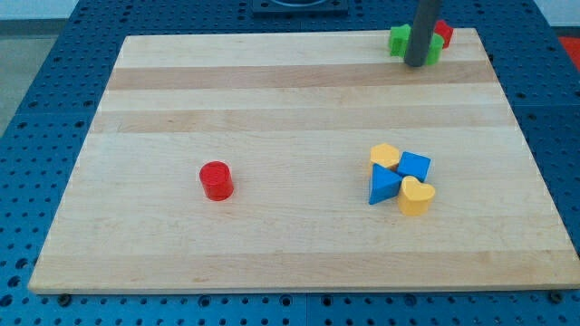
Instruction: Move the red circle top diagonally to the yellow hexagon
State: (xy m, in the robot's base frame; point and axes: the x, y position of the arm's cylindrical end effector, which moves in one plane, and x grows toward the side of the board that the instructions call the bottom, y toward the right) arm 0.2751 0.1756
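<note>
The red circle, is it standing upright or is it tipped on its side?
Upright. The red circle shows its flat round top facing up, with its curved wall below it on the board. It stands alone, touching no other block.

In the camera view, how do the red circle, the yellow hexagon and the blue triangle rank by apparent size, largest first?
1. Red circle block and blue triangle block: they look about alike, so I cannot rank them.
2. Yellow hexagon block, partly hidden by its neighbours.
</note>
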